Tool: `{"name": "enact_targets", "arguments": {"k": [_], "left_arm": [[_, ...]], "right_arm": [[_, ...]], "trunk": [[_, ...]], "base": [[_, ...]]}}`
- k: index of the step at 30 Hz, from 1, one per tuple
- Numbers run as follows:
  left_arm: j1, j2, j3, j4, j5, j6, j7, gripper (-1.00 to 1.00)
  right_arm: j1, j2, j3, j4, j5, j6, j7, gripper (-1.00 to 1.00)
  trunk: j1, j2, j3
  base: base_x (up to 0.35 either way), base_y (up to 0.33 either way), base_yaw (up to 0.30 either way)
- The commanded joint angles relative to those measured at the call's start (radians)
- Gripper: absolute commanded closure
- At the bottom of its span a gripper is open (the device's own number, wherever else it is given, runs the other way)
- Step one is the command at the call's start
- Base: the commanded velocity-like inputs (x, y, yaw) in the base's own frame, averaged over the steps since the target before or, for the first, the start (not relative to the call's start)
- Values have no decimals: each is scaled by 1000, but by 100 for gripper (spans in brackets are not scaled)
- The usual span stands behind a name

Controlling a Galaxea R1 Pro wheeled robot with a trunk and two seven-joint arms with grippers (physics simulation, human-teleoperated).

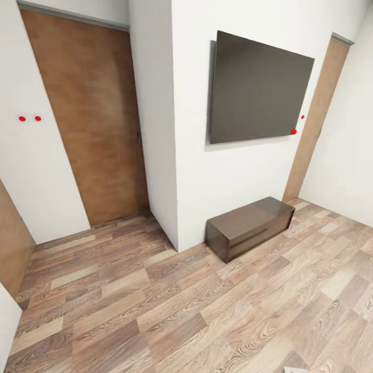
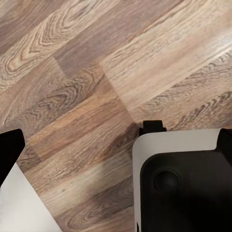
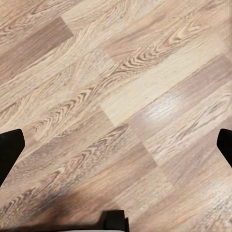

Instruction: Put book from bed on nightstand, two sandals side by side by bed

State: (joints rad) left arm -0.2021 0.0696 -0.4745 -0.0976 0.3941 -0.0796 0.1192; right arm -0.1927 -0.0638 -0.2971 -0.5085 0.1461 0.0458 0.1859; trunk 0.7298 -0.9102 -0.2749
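A brown wooden door (image 1: 93,119) stands at the left of a white-walled room, its foot on the wood-plank floor (image 1: 171,305). Right of it, a dark flat screen (image 1: 256,88) hangs on the wall above a long low dark brown bench (image 1: 250,227). The book, bed and sandals are out of sight. Both wrist views look down on planks, the left gripper (image 2: 116,145) and right gripper (image 3: 116,145) with jaws spread wide, holding nothing.

A dark wall-mounted screen (image 1: 257,88) hangs above a low dark brown bench (image 1: 250,226) set against the white wall. A brown wooden door (image 1: 90,114) stands closed at the left.
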Motion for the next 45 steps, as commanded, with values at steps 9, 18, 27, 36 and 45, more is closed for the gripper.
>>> {"name": "enact_targets", "arguments": {"k": [9, 18, 27, 36, 45], "left_arm": [[0, 0, -9, -1, 8, -2, 3, -100], [0, 0, -9, -1, 8, -3, 3, -100], [0, 0, -9, -1, 8, -2, 3, -100], [0, -1, -9, -1, 8, -2, 3, -100], [0, 1, -9, -1, 9, -2, 3, -100]], "right_arm": [[-1, 2, -10, -3, 6, 5, 9, -100], [-1, 3, -11, -2, 2, 5, 9, -100], [-1, 3, -15, -2, 1, 5, 9, -100], [-1, 3, -14, -2, 1, 5, 9, -100], [-1, 3, -14, -2, 1, 5, 10, -100]], "trunk": [[0, -1, -2], [0, -1, -2], [0, -1, -2], [0, -1, -2], [0, -1, -2]], "base": [[0, 0, -22], [0, 0, -3], [0, 0, -1], [0, 0, -110], [0, 0, -259]]}}
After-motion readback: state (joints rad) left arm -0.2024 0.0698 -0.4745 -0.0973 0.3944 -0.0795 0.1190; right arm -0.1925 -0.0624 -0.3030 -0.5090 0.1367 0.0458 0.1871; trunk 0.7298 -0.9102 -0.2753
